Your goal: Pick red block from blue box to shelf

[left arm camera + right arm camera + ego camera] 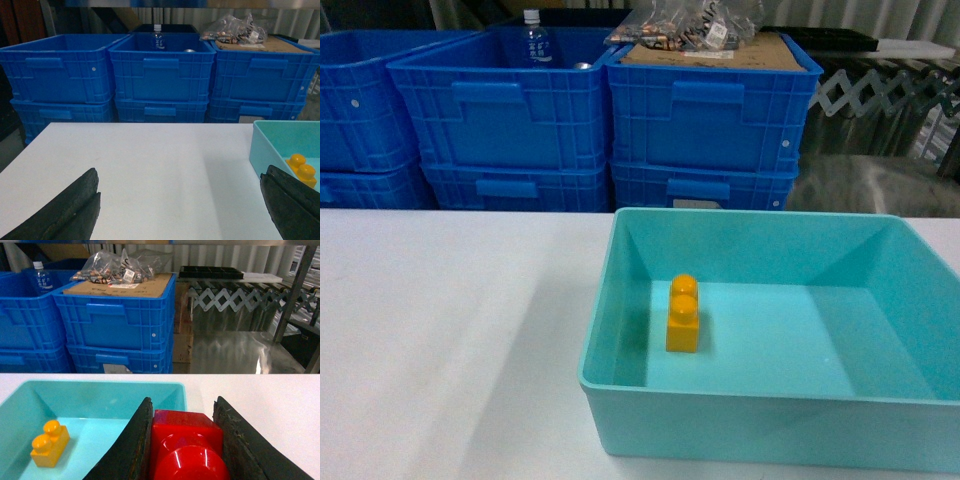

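The red block point(187, 450) sits clamped between the two dark jaws of the right gripper point(186, 440), its round stud facing the right wrist camera; it is held above the white tabletop point(450, 330), just beside the right end of the blue box point(100, 407) and outside its walls. The left gripper point(180, 210) hangs over bare tabletop to the left of the box with its jaws spread wide and nothing between them. Neither gripper shows in the head view.

Inside the box a yellow block point(683, 313) with two studs stands on the floor, near the left wall and well apart from the red one.

Beyond the far edge of the tabletop stand stacked dark blue crates point(705, 115). One holds a clear water bottle point(533, 38); the right-hand one is covered by a sheet of cardboard point(125, 286) with a plastic bag of small items point(117, 266) on top. Farther right, the right wrist view shows a shiny grey floor point(235, 351), with a folding lattice rail point(240, 296) behind it.
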Robot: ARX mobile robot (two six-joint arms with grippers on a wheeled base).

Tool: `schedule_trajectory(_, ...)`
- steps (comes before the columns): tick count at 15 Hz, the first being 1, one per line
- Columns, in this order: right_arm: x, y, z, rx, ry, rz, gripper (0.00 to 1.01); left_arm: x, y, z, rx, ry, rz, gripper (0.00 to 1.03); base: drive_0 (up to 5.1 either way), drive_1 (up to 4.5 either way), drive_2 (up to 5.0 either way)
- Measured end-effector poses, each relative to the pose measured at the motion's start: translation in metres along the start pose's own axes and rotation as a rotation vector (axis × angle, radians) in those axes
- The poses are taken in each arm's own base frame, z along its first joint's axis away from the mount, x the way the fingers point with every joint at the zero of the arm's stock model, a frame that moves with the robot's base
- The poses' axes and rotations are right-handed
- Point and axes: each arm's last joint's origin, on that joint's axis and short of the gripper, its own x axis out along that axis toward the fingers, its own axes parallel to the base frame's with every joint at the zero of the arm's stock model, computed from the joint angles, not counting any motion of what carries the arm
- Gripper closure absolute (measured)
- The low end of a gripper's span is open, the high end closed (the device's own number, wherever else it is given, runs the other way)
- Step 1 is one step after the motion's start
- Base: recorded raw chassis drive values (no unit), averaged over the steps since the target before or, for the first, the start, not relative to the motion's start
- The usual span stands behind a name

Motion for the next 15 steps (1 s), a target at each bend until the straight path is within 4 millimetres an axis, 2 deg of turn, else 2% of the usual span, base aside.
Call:
schedule_trajectory(7,-0.027,-0.019,-0.014,-0.001,0.010,-0.012,0.72,0.000,0.000,0.000,0.000,0.000,0.000,0.05,0.0,0.00,0.0)
schedule_trajectory(11,-0.039,-0.018,-0.024,-0.001,-0.001,0.002,0.72,0.000,0.000,0.000,0.000,0.000,0.000,0.05,0.0,0.00,0.0)
schedule_trajectory(15,-0.049,-0.018,-0.021,0.000,-0.011,0.003,0.72,0.000,0.000,0.000,0.000,0.000,0.000,0.05,0.0,0.00,0.0)
